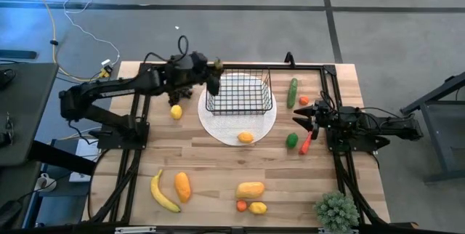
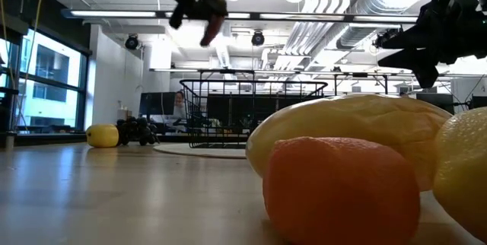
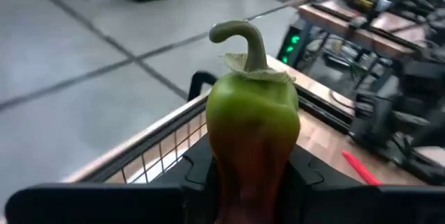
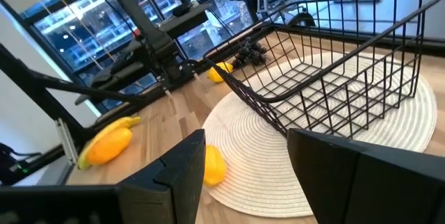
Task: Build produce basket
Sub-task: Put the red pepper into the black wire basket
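The black wire basket [image 1: 240, 93] stands on a flat white round disc [image 1: 218, 128] at the table's far middle. My left gripper [image 1: 213, 80] hovers above the basket's left wall, shut on a green pepper [image 3: 252, 109] with a reddish lower half, which also shows high in the low view as the pepper [image 2: 213, 28]. My right gripper [image 1: 304, 118] is open and holds nothing; it hangs right of the disc, facing the basket [image 4: 334, 78]. Beside it lie a cucumber [image 1: 292, 92], a red chili [image 1: 306, 144] and a green fruit [image 1: 291, 140]. My left gripper pinches the pepper's reddish lower body [image 3: 243, 172] between its two fingers [image 3: 306, 175]. The green stem end [image 3: 247, 40] points away from the gripper. The arm comes from the table's left, slanting down. The pepper is lifted clear, above the basket's left rim.
A lemon [image 1: 176, 111] and dark grapes [image 1: 183, 89] lie left of the basket, and a yellow fruit [image 1: 245, 137] rests on the disc's near edge. Banana [image 1: 163, 190], orange fruit [image 1: 182, 187], further yellow and orange fruits [image 1: 250, 190] and a spiky plant [image 1: 336, 211] sit near the near edge.
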### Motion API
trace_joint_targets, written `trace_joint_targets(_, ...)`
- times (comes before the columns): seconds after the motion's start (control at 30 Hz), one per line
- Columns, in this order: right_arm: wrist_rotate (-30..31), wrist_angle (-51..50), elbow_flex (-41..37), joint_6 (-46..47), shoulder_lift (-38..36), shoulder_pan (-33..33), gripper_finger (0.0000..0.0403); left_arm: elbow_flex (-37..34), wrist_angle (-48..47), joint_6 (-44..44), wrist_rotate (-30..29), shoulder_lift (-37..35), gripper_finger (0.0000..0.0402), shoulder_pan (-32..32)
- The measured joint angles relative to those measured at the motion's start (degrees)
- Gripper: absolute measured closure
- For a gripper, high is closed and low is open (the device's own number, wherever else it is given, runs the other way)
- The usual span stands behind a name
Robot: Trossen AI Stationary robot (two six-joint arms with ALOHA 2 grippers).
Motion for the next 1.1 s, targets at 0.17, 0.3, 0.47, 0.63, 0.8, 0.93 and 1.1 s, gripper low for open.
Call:
trace_joint_targets(0.17, 0.0, 0.0, 0.0, 1.6, 0.0, 0.0, 0.0217, 0.0, 0.2, -6.9, 0.0, 5.6, 0.0325, 1.6)
trace_joint_targets(0.3, 0.0, 0.0, 0.0, 2.5, 0.0, 0.0, 0.0217, 0.0, 0.3, -10.3, -0.2, 9.3, 0.0325, 1.6)
trace_joint_targets(0.47, 0.0, 0.0, 0.0, 9.8, 0.0, 0.0, 0.0217, 0.0, 0.1, -14.0, -1.8, 12.8, 0.0325, 1.5)
trace_joint_targets(0.63, 0.0, 0.0, 0.0, 10.0, 0.0, 0.0, 0.0217, 0.0, -2.6, -18.2, -7.8, 14.8, 0.0325, 0.8)
trace_joint_targets(0.8, 1.8, 0.1, 0.0, 10.0, 0.0, 0.0, 0.0217, -0.1, -4.3, -19.1, -11.4, 16.0, 0.0325, 0.2)
trace_joint_targets(0.93, 3.0, 0.2, 0.0, 10.0, 0.0, 0.0, 0.0217, -0.1, -4.4, -21.0, -12.2, 16.4, 0.0325, 0.0)
trace_joint_targets(1.1, 3.0, 0.3, 0.0, 9.3, 0.0, 0.0, 0.0217, -0.1, -5.4, -21.5, -13.5, 16.4, 0.0324, -0.3)
